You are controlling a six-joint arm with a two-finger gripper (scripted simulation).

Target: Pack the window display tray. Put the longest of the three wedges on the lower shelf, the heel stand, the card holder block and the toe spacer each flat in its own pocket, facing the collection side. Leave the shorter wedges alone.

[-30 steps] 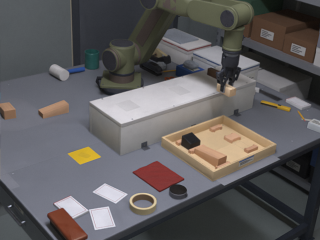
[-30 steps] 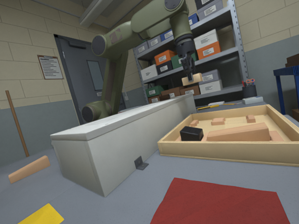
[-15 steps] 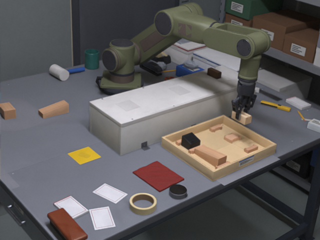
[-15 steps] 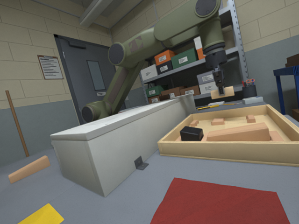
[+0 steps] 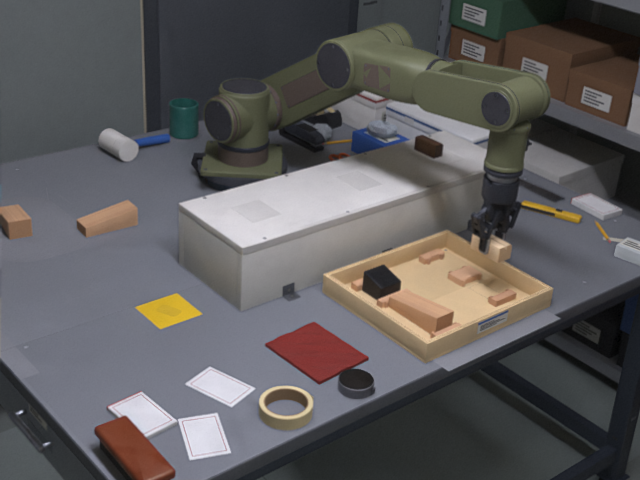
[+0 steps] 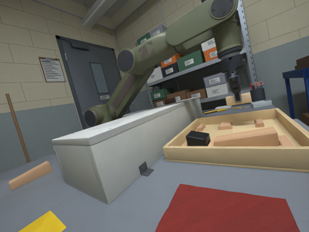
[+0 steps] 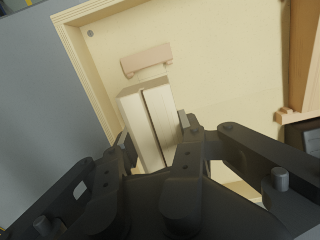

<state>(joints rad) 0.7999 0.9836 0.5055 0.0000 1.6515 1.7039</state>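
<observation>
The pale slotted block (image 5: 497,248) (image 6: 238,99) (image 7: 150,121) hangs over the far corner of the wooden tray (image 5: 438,291) (image 6: 239,139). My gripper (image 5: 488,235) (image 6: 235,96) (image 7: 152,134) has its two fingers clamped on the block's sides. The block is clear of the tray floor, above a pink stop (image 7: 146,60). In the tray the long wedge (image 5: 420,310) (image 6: 246,137) lies flat near the front rim. A black block (image 5: 381,281) (image 6: 198,138) sits beside it. A shorter wedge (image 5: 107,218) (image 6: 30,175) and a small wooden block (image 5: 15,221) lie far left on the table. A dark brown block (image 5: 428,145) sits on the white box's far end.
The white box (image 5: 331,217) (image 6: 119,142) stands just left of the tray. A yellow knife (image 5: 550,211) and a card stack (image 5: 596,206) lie behind the tray. A red cloth (image 5: 316,351), a tape roll (image 5: 286,407) and a round tin (image 5: 356,383) lie near the front edge.
</observation>
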